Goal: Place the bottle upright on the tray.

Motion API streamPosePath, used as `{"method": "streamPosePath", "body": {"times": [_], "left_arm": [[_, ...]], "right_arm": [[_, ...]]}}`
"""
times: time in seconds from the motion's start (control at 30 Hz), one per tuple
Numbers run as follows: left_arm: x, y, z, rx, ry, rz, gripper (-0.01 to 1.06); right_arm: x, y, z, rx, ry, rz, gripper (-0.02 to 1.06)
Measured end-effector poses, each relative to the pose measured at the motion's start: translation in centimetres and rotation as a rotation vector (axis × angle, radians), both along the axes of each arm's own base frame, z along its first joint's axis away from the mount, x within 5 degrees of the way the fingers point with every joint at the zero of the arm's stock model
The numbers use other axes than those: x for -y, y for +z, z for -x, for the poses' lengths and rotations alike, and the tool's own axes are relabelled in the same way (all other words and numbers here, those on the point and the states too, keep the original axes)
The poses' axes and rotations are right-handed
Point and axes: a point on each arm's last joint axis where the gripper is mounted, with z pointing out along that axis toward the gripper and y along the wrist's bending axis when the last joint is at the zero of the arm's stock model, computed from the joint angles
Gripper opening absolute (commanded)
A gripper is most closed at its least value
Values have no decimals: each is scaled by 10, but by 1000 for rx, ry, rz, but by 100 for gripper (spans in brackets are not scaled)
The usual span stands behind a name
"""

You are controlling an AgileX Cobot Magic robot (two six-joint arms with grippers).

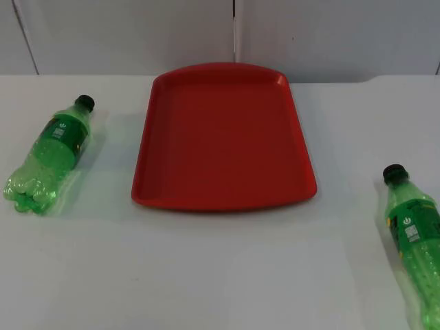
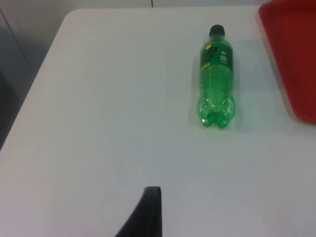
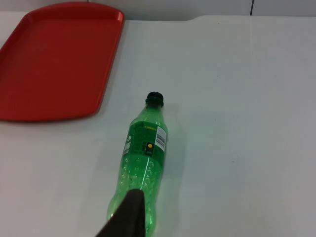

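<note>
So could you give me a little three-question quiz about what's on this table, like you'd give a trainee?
1. True or false: the red plastic tray already holds a bottle.
2. How many green plastic bottles with black caps lie on the white table?
3. Multiple choice: the left bottle is A) standing upright, B) lying on its side, C) on the tray.

Key:
1. False; the tray holds nothing.
2. Two: the left bottle and the right bottle, one to each side of the tray.
3. B.
</note>
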Motion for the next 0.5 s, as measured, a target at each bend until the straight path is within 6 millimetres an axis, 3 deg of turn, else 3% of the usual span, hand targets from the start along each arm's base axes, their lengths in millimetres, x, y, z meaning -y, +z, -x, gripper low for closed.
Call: {"method": "streamPosePath", "body": {"times": [0.3, 0.5], "left_arm": [[1, 16, 4, 75, -4, 2, 91], [2, 28, -7, 49, -13, 17, 91]], "right_arm": [[0, 0, 0, 0, 0, 0, 105], [0, 0, 0, 0, 0, 0, 105]]}}
